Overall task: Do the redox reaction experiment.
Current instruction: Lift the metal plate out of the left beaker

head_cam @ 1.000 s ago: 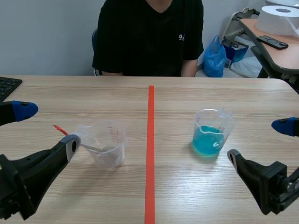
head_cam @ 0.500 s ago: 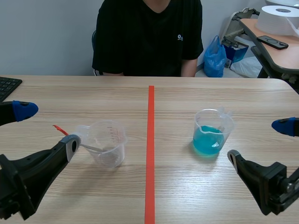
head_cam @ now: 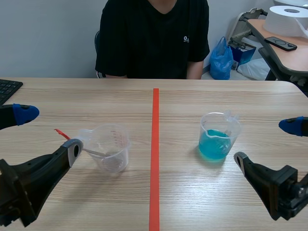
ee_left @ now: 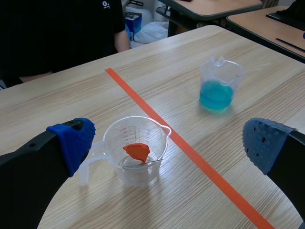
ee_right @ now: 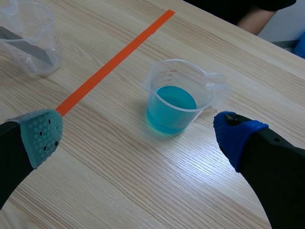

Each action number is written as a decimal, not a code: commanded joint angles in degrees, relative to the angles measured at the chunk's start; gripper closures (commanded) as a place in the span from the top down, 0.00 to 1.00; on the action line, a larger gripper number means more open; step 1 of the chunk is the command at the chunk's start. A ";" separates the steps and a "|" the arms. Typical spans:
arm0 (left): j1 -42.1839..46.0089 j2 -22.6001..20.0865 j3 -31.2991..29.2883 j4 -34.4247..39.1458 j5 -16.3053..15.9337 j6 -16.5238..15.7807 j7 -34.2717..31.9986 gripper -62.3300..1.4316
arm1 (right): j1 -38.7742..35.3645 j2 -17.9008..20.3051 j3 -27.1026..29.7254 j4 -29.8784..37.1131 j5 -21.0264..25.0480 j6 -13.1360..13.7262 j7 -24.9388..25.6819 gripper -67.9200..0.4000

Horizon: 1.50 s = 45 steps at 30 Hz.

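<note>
Wood table (head_cam: 192,197): clear beaker (head_cam: 220,126), blue liquid (head_cam: 213,144)

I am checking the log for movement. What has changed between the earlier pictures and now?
The right gripper shifted very slightly upward in the scene view; nothing was grasped or released. The left gripper, the clear cup and the cup of blue liquid stayed put; both grippers are open.
</note>
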 commanded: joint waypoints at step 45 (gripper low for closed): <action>17.38 6.10 -8.94 -15.61 29.62 8.94 -14.19 0.55 | 20.90 6.40 -25.83 1.07 -4.37 1.95 3.78 1.00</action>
